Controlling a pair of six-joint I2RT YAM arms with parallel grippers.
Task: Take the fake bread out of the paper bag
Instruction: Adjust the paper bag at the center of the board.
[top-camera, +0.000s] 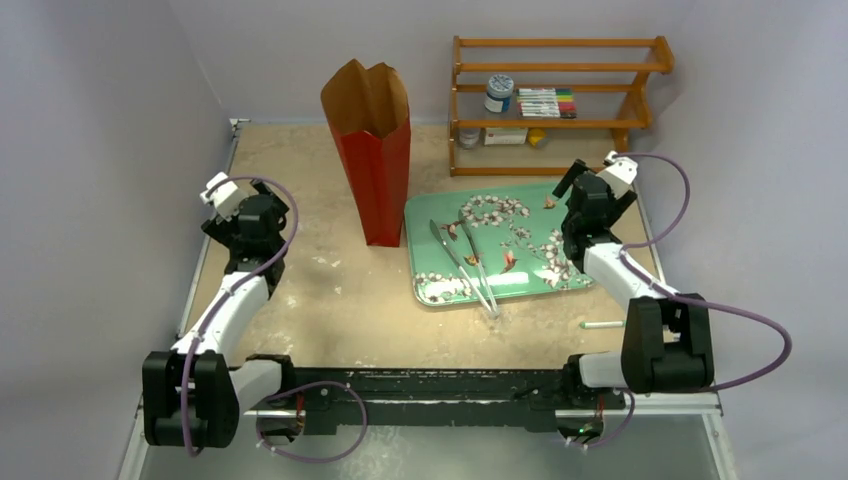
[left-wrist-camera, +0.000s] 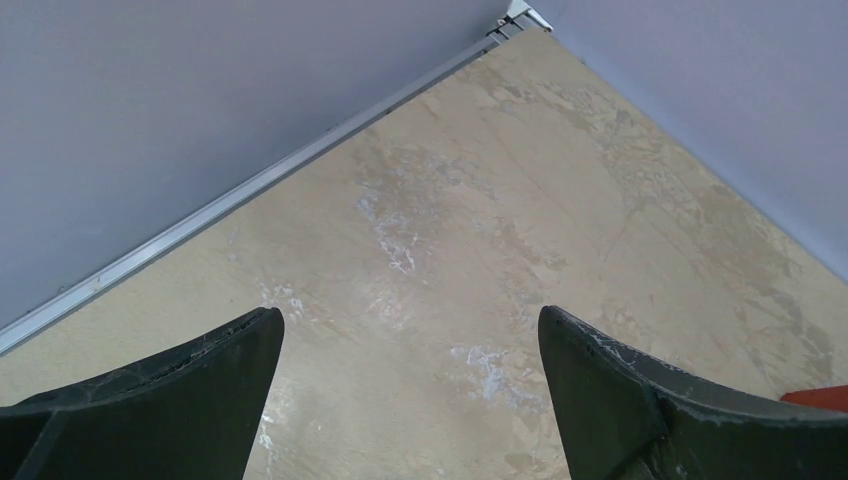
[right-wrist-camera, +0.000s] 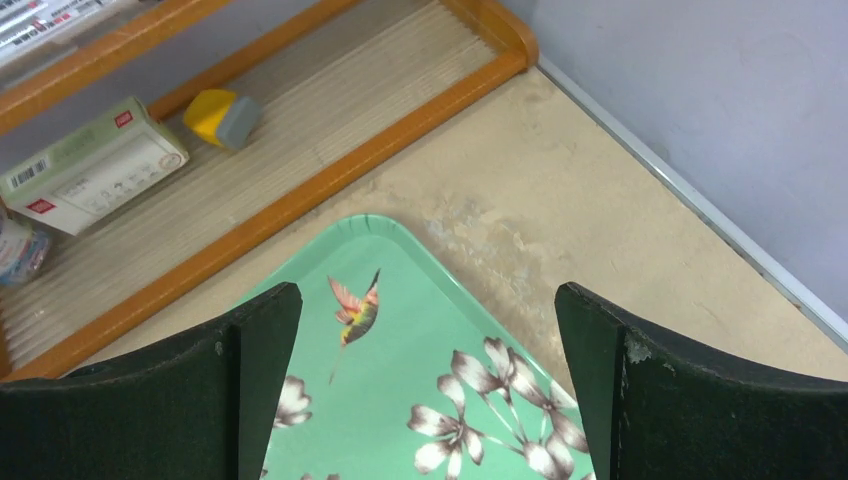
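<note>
The paper bag stands upright at the table's middle back, glossy red outside, brown inside, with its top open. The fake bread is hidden; none shows in any view. My left gripper hovers left of the bag, open and empty, over bare table in the left wrist view. A red sliver of the bag shows at that view's right edge. My right gripper is open and empty above the far right corner of the green floral tray, as the right wrist view shows.
Metal tongs lie on the tray. A wooden shelf with a jar, markers and a box stands at the back right. A white pen lies near the right arm. Walls close in left, back and right.
</note>
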